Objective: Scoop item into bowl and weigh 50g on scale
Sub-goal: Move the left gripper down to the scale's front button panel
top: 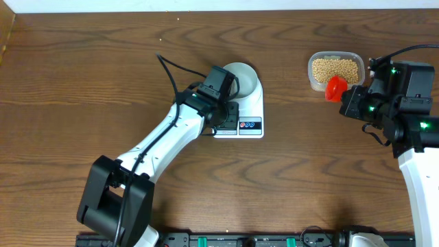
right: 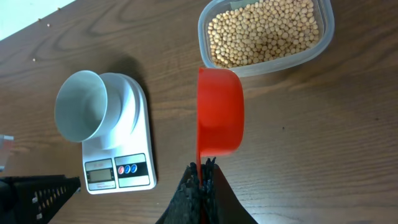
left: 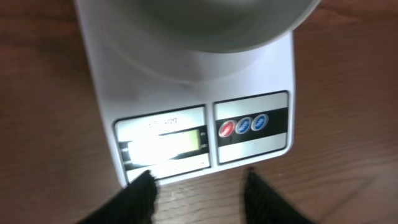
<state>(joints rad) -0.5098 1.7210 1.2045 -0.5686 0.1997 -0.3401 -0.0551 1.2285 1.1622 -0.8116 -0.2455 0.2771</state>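
The beans (top: 335, 68) lie heaped in a clear plastic tub (top: 310, 68) at the upper right of the overhead frame. None show in the bowl (top: 245, 77), which sits on the scale (top: 251, 110) at centre frame, well apart from the tub across the wooden tabletop (top: 82, 82). The right gripper (right: 202, 180) is the nearer of the two, its fingers closed tight on the handle of a red scoop (right: 219, 112). In the right wrist view the scoop's long axis runs from the fingers up the frame, its far lip just beside the tub's near wall, so the beans lie straight ahead of it. The left gripper (left: 199, 183) hangs at the scale's front edge by the display, its fingers parted and holding nothing. Loading the scoop looks to be the right arm's job.
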